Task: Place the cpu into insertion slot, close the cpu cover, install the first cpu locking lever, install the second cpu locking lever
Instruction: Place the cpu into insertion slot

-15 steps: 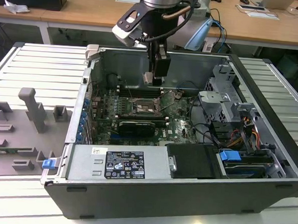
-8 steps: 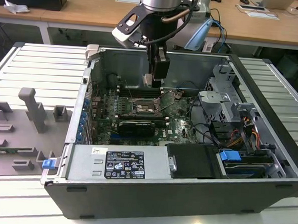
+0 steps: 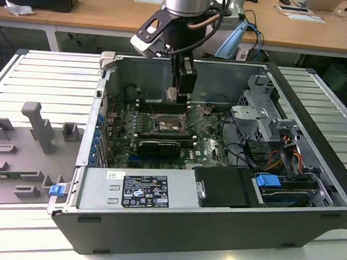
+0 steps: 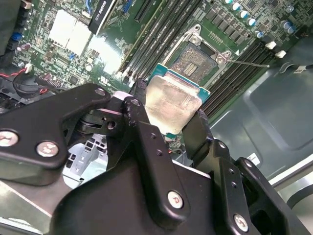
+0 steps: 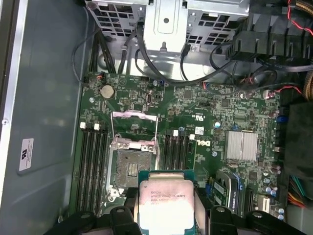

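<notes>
The gripper [image 3: 176, 94] hangs inside an open computer case [image 3: 185, 238] that lies on its side on the ribbed counter [image 3: 42, 76]. Its fingers [image 4: 195, 132] are mostly open, holding the cpu [image 4: 173, 98], one black finger pressing each of two opposite edges. The chip is held flat, with its pale metal face towards the wrist cameras and its green edge showing along the far side.

In the exterior view the cpu [image 3: 171, 95] is in the air above the motherboard [image 3: 210, 146], clear of it and a little beyond the insertion slot [image 3: 165, 124]. In the first wrist view the cpu [image 5: 166, 203] sits just beside the insertion slot [image 5: 128, 169], overlapping one corner of it in the picture, and the slot's dark contact field lies bare with nothing seated in it. The second wrist view shows the same slot [image 4: 195, 61] open past the chip's far edge.

The cpu cover [image 5: 134, 114] is swung up off the slot, and the board is visible through its large square window. A thin metal rod running out from one corner of the slot is probably a locking lever [image 4: 247, 62], though it is too fine to be sure. Long black memory slots [image 5: 90, 166] run along both sides of the slot. A power supply [image 3: 135, 189] with a white label fills the near side of the case.
</notes>
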`<state>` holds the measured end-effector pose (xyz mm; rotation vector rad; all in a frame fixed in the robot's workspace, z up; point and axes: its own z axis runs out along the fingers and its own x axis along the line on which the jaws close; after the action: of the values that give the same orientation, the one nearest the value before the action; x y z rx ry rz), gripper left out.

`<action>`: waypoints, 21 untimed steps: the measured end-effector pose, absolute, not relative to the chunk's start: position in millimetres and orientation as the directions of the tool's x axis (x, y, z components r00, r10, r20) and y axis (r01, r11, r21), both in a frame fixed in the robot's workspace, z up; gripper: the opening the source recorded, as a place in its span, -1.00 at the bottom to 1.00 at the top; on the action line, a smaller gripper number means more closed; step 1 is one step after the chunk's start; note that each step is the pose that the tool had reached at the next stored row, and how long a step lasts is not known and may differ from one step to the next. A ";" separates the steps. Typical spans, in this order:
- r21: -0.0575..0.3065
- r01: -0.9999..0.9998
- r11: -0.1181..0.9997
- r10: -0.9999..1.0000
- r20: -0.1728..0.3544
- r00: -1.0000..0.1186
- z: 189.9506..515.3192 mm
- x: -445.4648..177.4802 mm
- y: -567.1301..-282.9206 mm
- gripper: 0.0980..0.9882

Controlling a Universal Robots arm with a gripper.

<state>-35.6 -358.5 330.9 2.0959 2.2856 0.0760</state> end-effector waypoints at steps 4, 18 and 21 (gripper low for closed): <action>0.063 0.994 0.084 0.996 0.004 -0.084 327.2 -35.6 -358.5 -0.01; 0.063 0.998 0.027 1.000 0.004 -0.027 307.3 -35.7 -358.5 -0.01; 0.063 0.998 0.026 1.000 0.004 -0.027 305.7 -35.7 -358.5 -0.01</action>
<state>-35.7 -358.5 305.7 2.1625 2.2208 0.0739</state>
